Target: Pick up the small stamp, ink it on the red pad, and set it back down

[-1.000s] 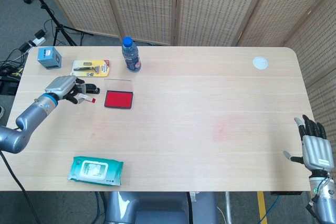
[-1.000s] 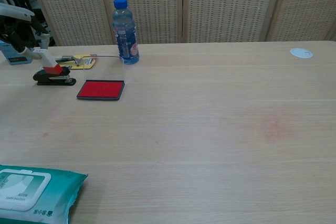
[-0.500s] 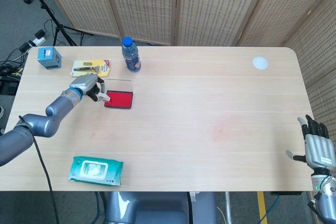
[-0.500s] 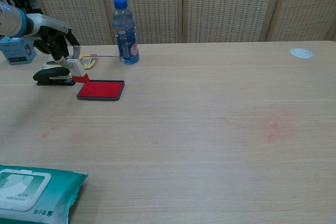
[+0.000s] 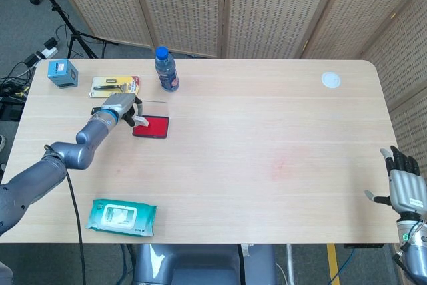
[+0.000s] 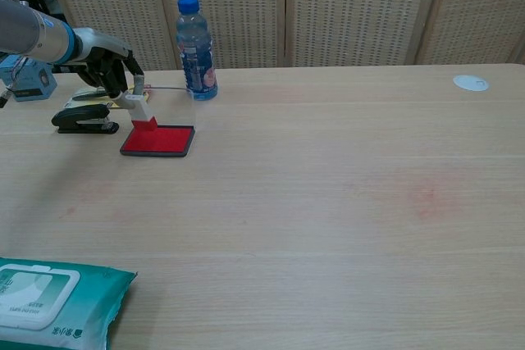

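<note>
Wooden table (image 5: 267,131) | left hand (image 6: 111,63) grips stamp (image 6: 143,112) upright, red face down just over pad (image 6: 157,140) | right hand (image 5: 403,188) empty, fingers spread

My left hand (image 6: 105,61) holds the small stamp (image 6: 143,112) upright, its red base just over the red pad (image 6: 158,140) near the table's (image 6: 328,202) far-left corner.

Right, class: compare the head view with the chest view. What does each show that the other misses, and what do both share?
Only the head view shows the right hand, open and held off the table's right edge, plus the floor with its cables and stand. Only the chest view shows the black stapler clearly. Both show the left hand holding the small stamp over the red pad, the water bottle, the wipes pack and the blue box.
</note>
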Controlling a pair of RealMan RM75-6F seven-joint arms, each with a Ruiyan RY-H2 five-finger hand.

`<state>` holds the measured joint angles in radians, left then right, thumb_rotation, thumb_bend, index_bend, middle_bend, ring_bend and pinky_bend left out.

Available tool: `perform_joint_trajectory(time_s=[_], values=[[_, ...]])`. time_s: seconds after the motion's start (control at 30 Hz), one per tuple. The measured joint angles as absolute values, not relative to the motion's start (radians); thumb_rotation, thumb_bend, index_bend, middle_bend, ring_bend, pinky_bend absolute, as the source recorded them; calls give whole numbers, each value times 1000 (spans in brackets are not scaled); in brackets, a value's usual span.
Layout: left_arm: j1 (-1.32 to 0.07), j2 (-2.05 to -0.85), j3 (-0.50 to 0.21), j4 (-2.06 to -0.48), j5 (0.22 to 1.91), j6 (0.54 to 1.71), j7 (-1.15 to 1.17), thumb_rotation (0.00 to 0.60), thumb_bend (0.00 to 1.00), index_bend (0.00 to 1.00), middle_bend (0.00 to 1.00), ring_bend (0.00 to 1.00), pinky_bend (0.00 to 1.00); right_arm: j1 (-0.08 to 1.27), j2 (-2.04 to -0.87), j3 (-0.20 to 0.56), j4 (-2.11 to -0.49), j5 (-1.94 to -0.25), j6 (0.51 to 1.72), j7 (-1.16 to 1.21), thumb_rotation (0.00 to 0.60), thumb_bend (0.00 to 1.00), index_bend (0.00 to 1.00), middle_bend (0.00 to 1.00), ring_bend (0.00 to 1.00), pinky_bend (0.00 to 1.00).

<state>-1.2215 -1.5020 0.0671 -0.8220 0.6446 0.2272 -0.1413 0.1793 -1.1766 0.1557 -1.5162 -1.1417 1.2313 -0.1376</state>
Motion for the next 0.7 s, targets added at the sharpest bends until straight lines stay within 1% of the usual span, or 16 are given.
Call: perform_joint_trajectory(time_s=[0.27,0.7], values=[[-1238,-1578,101,-741,596,221,-116,600,409,645,971,1000,989,182,-1175,158,-1510,-1132,1224,-131,600,0,0,0,0,0],[-1240,-1633,128,-675,550,198,-95,600,410,646,971,1000,989,184,-1174,157,-1506,-1128,1219,-125,600,0,0,0,0,0]])
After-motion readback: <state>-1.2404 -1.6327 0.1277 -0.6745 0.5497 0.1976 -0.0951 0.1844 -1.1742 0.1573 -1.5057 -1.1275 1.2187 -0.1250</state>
